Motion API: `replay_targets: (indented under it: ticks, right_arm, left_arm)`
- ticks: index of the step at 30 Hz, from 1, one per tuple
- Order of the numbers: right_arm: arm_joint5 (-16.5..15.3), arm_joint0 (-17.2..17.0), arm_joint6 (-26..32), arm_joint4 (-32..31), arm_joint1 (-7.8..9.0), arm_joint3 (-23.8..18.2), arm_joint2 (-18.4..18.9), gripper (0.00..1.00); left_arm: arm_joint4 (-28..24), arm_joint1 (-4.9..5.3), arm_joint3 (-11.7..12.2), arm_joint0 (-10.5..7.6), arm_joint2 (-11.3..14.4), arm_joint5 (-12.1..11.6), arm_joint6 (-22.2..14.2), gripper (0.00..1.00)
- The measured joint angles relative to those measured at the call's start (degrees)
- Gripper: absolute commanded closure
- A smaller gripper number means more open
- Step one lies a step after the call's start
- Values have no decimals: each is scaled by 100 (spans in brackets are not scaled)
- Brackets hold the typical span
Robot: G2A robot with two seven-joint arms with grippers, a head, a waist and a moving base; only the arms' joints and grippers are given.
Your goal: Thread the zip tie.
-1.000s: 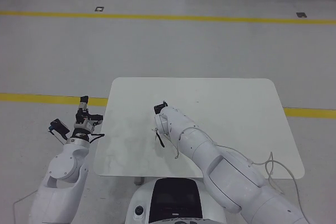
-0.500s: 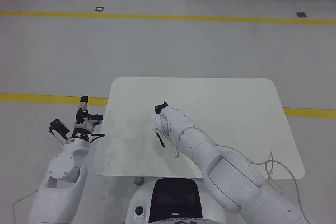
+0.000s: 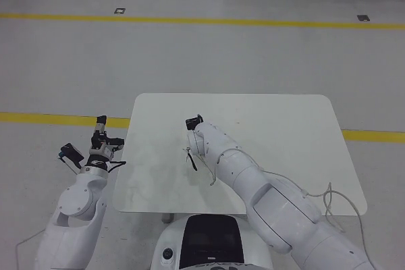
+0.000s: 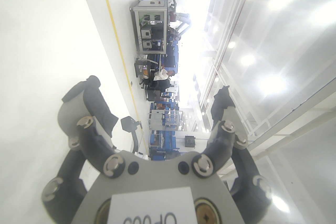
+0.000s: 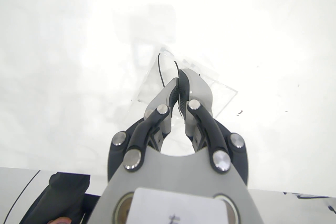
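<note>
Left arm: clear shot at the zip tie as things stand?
Probably yes. The left gripper is open beside the table and nothing stands between it and the zip tie, though the right gripper is shut on it.

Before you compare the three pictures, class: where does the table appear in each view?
Top view: the table lies mid-picture under the right arm.
Left wrist view: its white top with a rounded corner lies next to the open left gripper.
Right wrist view: its top lies under the right gripper, shut on the zip tie.
Shared landmark: the yellow floor line beyond the table, in the top and left wrist views.
</note>
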Motion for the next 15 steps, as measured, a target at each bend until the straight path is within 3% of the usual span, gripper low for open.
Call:
replay_targets:
  ticks: [4, 10, 15]
  right_arm:
    - [0, -120, 44, -93, 96, -333, 80, 100]
    - [0, -484, 304, -427, 346, -1182, 266, 100]
    - [0, -1087, 797, -1001, 666, -2445, 585, 100]
  left_arm:
    - [0, 0, 0, 0, 0, 0, 0, 0]
    - [0, 0, 0, 0, 0, 0, 0, 0]
    - [0, 0, 0, 0, 0, 0, 0, 0]
